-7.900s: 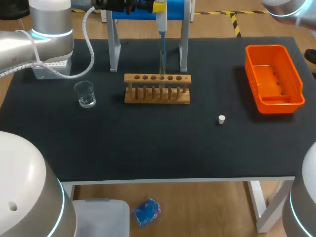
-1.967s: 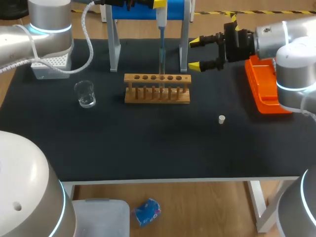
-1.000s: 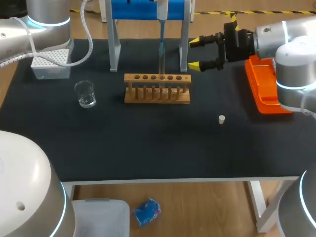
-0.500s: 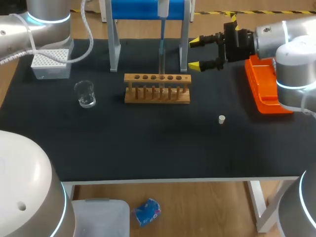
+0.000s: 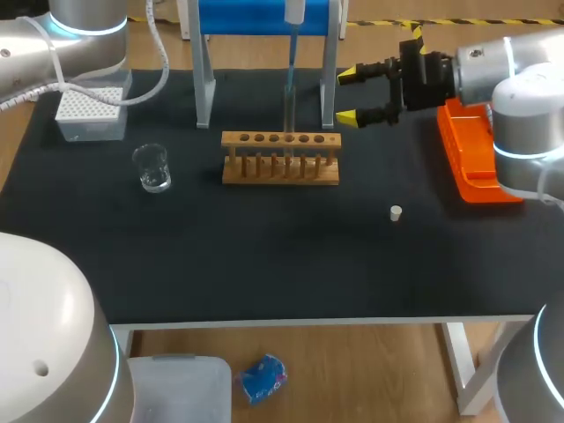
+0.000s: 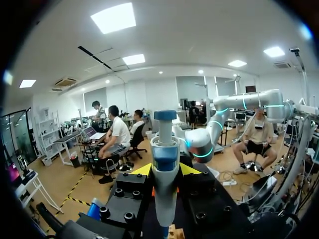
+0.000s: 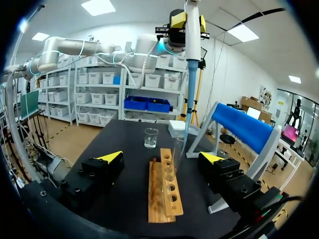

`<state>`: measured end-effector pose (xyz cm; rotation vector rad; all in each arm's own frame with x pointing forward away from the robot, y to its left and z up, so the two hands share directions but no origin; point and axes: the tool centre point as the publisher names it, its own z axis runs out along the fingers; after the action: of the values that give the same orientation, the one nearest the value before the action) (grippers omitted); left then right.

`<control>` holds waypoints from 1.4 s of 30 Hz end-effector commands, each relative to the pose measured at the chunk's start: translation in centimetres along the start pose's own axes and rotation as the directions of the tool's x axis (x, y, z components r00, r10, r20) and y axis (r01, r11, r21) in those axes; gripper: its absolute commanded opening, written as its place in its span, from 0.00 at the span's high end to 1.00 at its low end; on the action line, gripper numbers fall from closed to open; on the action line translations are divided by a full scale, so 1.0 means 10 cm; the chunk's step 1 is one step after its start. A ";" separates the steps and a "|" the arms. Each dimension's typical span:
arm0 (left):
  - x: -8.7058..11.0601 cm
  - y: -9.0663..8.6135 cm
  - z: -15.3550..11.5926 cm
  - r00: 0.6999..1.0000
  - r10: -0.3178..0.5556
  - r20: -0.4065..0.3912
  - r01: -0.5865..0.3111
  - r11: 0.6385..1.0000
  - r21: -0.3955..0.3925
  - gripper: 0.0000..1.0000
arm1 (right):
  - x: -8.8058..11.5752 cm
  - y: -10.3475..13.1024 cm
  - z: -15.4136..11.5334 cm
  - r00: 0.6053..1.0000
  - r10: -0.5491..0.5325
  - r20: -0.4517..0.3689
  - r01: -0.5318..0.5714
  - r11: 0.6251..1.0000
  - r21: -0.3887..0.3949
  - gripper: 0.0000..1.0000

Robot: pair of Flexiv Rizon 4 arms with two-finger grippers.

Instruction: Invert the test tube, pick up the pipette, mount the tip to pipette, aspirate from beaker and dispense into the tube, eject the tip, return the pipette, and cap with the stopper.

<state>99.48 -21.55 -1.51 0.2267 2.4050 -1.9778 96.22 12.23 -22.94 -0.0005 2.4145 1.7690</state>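
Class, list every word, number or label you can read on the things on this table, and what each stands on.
None can be read. The clear glass beaker, wooden test tube rack, white-and-blue pipette, orange plastic bin, white tip box and small white stopper show no legible print; any marks are too small.

Premises: a robotics laboratory fitted out for bench liquid handling. Evidence on the black-topped table (image 5: 264,264): a wooden test-tube rack (image 5: 280,159) with a clear test tube (image 7: 178,149) standing in it; a small glass beaker (image 5: 152,167); a white box of pipette tips (image 5: 88,113); a blue-barred stand (image 5: 264,18) behind the rack; an orange plastic bin (image 5: 487,141); a small white stopper (image 5: 396,212) lying loose. Two grey robot arms, left (image 5: 70,44) and right (image 5: 520,79), come in over the table from either side; the left gripper (image 6: 165,169) clasps a pipette (image 7: 191,59) upright above the rack.
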 end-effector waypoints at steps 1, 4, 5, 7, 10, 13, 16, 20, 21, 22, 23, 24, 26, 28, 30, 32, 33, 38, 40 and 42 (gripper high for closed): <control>0.04 -0.05 0.00 1.000 0.000 0.007 0.000 1.000 -0.010 1.00 | 0.00 -0.01 0.00 1.000 -0.001 0.001 0.001 1.000 -0.001 0.00; 0.05 -0.07 -0.01 1.000 0.000 0.010 0.000 1.000 -0.015 1.00 | 0.00 -0.01 0.00 1.000 -0.001 0.001 0.001 1.000 -0.001 0.00; 0.05 -0.08 -0.01 1.000 0.000 0.010 0.000 1.000 -0.016 1.00 | 0.00 -0.01 0.00 1.000 -0.001 0.001 0.001 1.000 -0.001 0.00; 0.06 -0.10 -0.01 1.000 0.000 0.013 0.000 1.000 -0.017 1.00 | 0.00 -0.01 0.00 1.000 -0.001 0.001 0.001 1.000 -0.001 0.00; 0.07 -0.12 0.00 1.000 0.000 0.013 0.001 1.000 -0.019 1.00 | 0.00 -0.01 0.00 1.000 -0.001 0.001 0.001 1.000 -0.001 0.00; 0.07 -0.14 0.00 1.000 0.002 0.013 -0.001 1.000 -0.019 1.00 | 0.00 -0.01 0.00 1.000 -0.001 0.001 0.001 1.000 -0.001 0.00; 0.08 -0.17 0.01 1.000 0.001 0.014 -0.001 1.000 -0.020 1.00 | 0.00 -0.01 0.00 1.000 -0.001 0.001 0.001 1.000 -0.001 0.00; 0.07 -0.22 0.02 1.000 0.001 0.011 -0.001 1.000 -0.026 1.00 | 0.00 -0.01 0.00 1.000 -0.001 0.001 0.001 1.000 -0.001 0.00; 0.07 -0.23 0.02 1.000 0.002 0.009 -0.001 1.000 -0.027 1.00 | 0.00 -0.01 0.00 1.000 -0.001 0.001 0.001 1.000 -0.001 0.00; 0.08 -0.24 0.02 1.000 0.002 0.008 -0.002 1.000 -0.028 1.00 | 0.00 -0.01 0.00 1.000 -0.001 0.001 0.001 1.000 -0.001 0.00; 0.08 -0.25 0.01 1.000 0.002 0.007 -0.002 1.000 -0.030 1.00 | 0.00 -0.01 0.00 1.000 -0.001 0.001 0.001 1.000 -0.001 0.00; 0.08 -0.26 0.00 1.000 0.002 0.007 -0.002 1.000 -0.031 1.00 | 0.00 -0.01 0.00 1.000 -0.001 0.001 0.001 1.000 -0.001 0.00; 0.09 -0.27 -0.04 1.000 0.000 0.005 0.001 0.999 -0.039 1.00 | 0.00 -0.01 0.00 1.000 -0.001 0.001 0.001 1.000 -0.001 0.00; 0.11 -0.28 -0.14 1.000 -0.002 0.022 0.002 1.000 -0.003 1.00 | 0.00 -0.01 0.00 1.000 -0.001 0.001 0.001 1.000 -0.001 0.00; 0.15 -0.27 -0.24 0.999 -0.007 0.040 0.008 1.000 -0.026 1.00 | 0.00 -0.01 0.00 1.000 -0.001 0.001 0.001 1.000 -0.001 0.00; 0.20 -0.25 -0.35 0.999 -0.004 0.054 0.006 1.000 -0.027 1.00 | 0.00 -0.01 0.00 1.000 -0.001 0.001 0.001 1.000 -0.001 0.00; 0.23 -0.24 -0.40 0.998 -0.010 0.068 0.012 0.999 -0.033 1.00 | 0.00 -0.01 0.00 1.000 -0.001 0.001 0.001 1.000 -0.001 0.00; 0.44 -0.18 -0.57 0.996 0.000 0.086 0.004 0.999 -0.047 1.00 | 0.00 -0.01 0.00 1.000 -0.001 0.001 0.001 1.000 -0.001 0.00; 0.57 -0.13 -0.62 0.996 0.001 0.090 0.003 0.999 -0.047 1.00 | 0.00 -0.01 0.00 1.000 -0.001 0.001 0.001 1.000 -0.001 0.00; 0.65 -0.09 -0.64 0.996 0.004 0.088 0.000 0.999 -0.045 1.00 | 0.00 -0.01 0.00 1.000 -0.001 0.001 0.001 1.000 -0.001 0.00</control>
<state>95.88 -16.05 0.52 0.1700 2.4242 -1.8913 96.22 12.24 -22.95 -0.0004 2.4137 1.7696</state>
